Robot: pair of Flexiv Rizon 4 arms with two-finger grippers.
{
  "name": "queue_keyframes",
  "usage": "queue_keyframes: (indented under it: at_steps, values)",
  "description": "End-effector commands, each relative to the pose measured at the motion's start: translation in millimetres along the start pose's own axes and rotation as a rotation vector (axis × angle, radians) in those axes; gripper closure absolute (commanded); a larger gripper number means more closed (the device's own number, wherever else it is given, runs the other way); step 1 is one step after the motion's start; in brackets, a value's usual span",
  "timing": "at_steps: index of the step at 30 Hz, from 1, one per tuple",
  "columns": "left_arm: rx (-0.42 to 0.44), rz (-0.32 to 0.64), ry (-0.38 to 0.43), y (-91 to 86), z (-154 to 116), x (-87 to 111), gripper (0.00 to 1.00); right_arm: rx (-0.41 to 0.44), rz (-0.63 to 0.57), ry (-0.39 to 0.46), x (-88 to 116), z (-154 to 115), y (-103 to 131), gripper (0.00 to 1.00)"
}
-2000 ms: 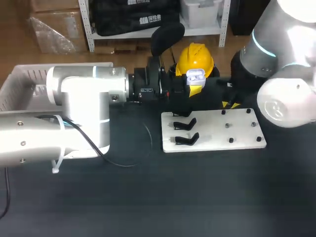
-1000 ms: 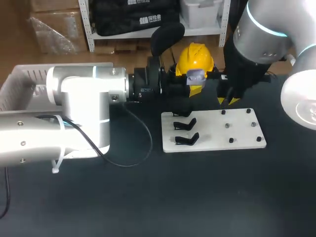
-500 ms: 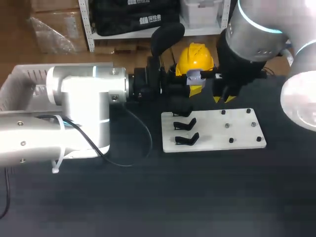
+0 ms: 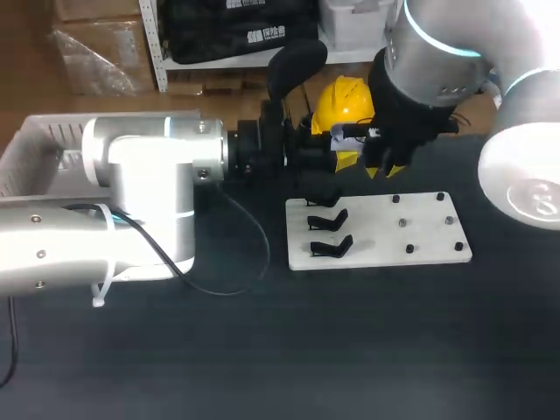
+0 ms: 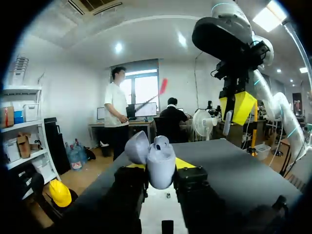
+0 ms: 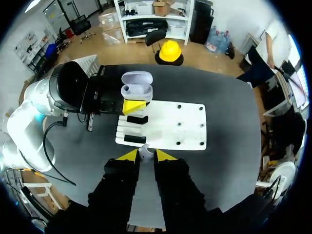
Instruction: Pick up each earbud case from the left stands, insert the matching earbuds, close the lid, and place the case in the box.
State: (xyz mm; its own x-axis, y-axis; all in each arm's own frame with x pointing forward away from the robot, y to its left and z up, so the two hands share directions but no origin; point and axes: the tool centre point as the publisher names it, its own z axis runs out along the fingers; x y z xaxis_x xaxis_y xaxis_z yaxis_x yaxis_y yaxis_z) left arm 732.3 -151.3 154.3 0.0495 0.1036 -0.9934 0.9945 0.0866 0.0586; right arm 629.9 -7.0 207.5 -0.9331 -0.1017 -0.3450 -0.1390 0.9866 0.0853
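Observation:
My left gripper holds a pale earbud case upright above the table's far edge, lid open; in the left wrist view the case sits squeezed between its fingers. Just right of the case hangs my right gripper, shut on a small white earbud. From the right wrist the open case shows below and ahead, over the white board. The left wrist view has the right gripper ahead and to the side, with the earbud sticking out below it.
The white board lies right of centre, with three black stands on its left part and several small black pegs on its right. A white basket sits at the far left, behind my left arm. A black cable trails over the mat.
My right arm has swung left from the board's far right corner to just beside the held case. The left arm and the case have kept still.

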Motion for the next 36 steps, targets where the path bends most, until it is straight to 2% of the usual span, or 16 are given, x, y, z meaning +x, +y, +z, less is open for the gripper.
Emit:
queue_keyframes:
  at_steps: [1,12,19,36]
  values:
    - [-0.013,0.006,-0.009,-3.2,0,1.7,1.0,0.004,-0.022,0.008,-9,4,6,1.0]
    - [-0.013,0.006,-0.009,-3.2,0,1.7,1.0,-0.001,-0.106,0.003,-36,8,17,1.0]
    - [-0.013,0.006,-0.009,-3.2,0,1.7,1.0,-0.001,-0.173,0.004,-47,4,16,1.0]
    - [-0.013,0.006,-0.009,-3.2,0,1.7,1.0,-0.002,-0.243,0.027,-72,8,17,1.0]
